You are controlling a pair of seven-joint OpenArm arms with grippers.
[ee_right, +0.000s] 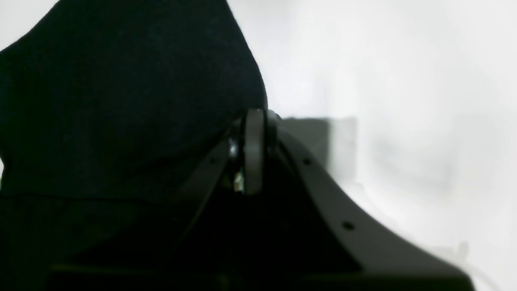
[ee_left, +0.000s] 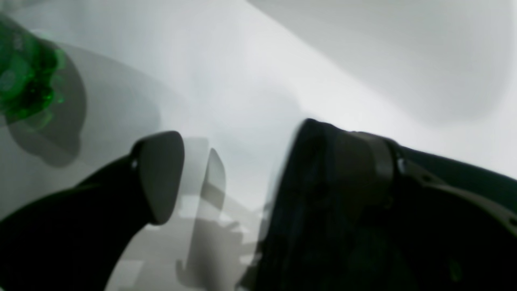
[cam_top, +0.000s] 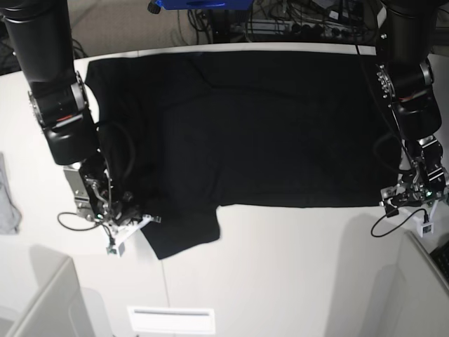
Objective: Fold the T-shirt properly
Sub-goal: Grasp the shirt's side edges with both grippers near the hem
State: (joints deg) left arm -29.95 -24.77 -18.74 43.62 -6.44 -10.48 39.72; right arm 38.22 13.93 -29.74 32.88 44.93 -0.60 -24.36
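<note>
We find the T-shirt (cam_top: 252, 130) spread dark and mostly flat across the far half of the white surface (cam_top: 280, 267), its near hem running straight across — one sleeve (cam_top: 184, 235) hangs toward us as a loose flap at the base view's left. No print or label shows from here.

Right gripper (ee_right: 253, 151): jaws pressed together, black cloth bunched against them in the wrist view; we judge them clamped on the T-shirt at the right end of the near hem. Left gripper (ee_left: 242, 173): jaws standing well apart, one finger (ee_left: 159, 173) clear over bare surface, dark cloth lying blurred against the other. Nothing pinched there.

Handling, as we judge it: light, limp cloth, no stiffness. It will drape and drag, and wrinkle if pulled from one point. Best taken at corners or along the hem and sleeve seam, both arms lifting together.

Edges and room: the far edge of the shirt lies close along the back edge of the surface. The near half is open white — room to carry a fold toward us. A small grey cloth (cam_top: 7, 200) sits at the far left margin, well apart.
</note>
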